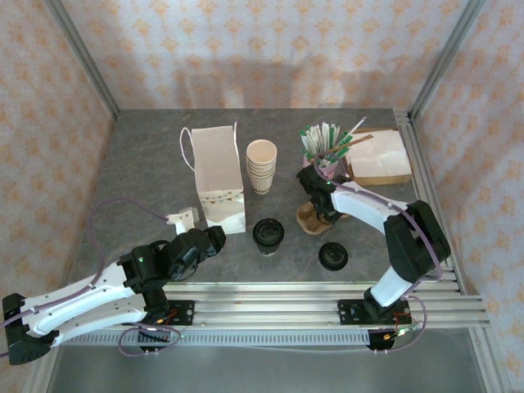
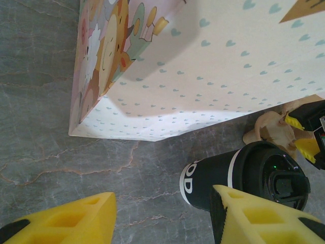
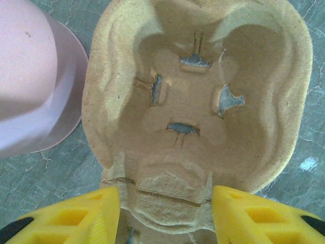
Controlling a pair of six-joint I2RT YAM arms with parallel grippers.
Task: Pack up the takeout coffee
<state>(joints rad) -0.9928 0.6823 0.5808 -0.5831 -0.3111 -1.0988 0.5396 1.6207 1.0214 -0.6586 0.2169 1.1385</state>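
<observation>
Top external view: the coffee (image 1: 268,236) stood near-centre, between the bag (image 1: 221,176) to its left and a loose lid (image 1: 333,256) to its right; left gripper (image 2: 162,216) gaped empty beside it; right gripper (image 3: 166,216) straddled the narrow middle of the carrier (image 3: 193,101), hold indeterminable.

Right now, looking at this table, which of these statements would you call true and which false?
1. The takeout coffee is already inside the white bag. False: it stands on the table beside the bag.
2. The cup stack has no lid on top. True.
3. The left jaws grip the coffee. False: they stand open, gripping nothing.
4. The right jaws are over a pulp cup carrier. True.
5. Both black lids sit on cups. False: one loose lid lies on the table.
</observation>
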